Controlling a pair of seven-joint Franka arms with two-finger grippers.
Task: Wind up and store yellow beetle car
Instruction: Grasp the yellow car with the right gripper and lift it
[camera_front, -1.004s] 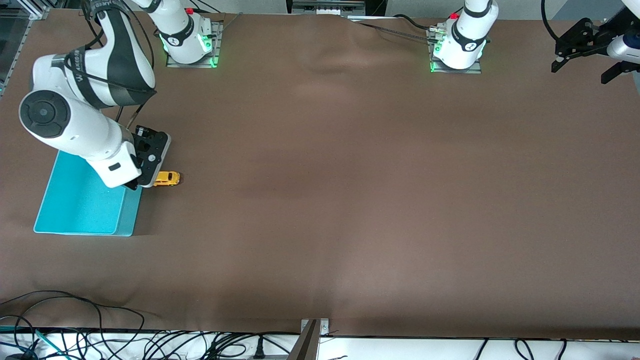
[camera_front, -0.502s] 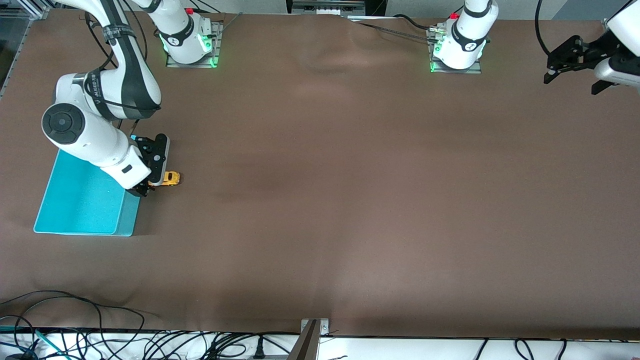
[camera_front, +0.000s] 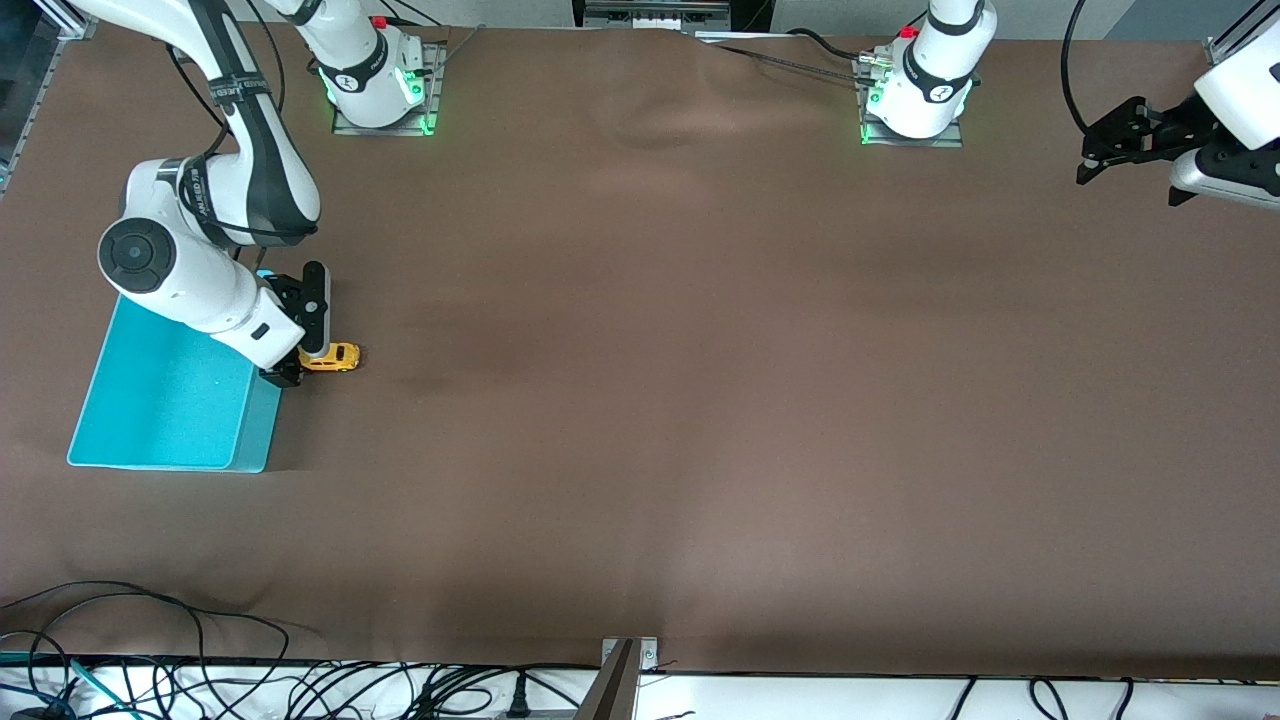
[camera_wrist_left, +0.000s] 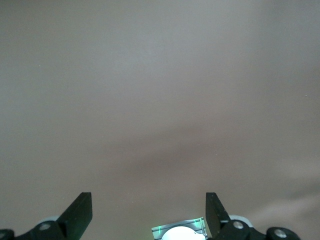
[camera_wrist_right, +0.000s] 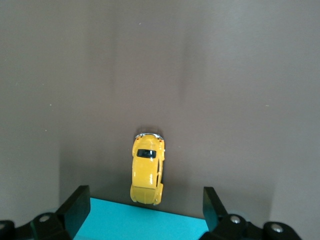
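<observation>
My right gripper (camera_front: 297, 352) hangs spread wide just over the yellow beetle car (camera_front: 333, 356) — nothing held. The car stands on the brown table (camera_front: 700, 400), just beside the turquoise bin (camera_front: 165, 405), toward my right arm's end. My left gripper (camera_front: 1105, 150) waits — equally wide — over the table's other end.

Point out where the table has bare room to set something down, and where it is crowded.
Bare brown table runs from the yellow beetle car toward the left arm's end, where the open left gripper waits, and down to the cable-strewn front edge. It is crowded only by the turquoise bin: the car lies beside it, the open right gripper over it.
</observation>
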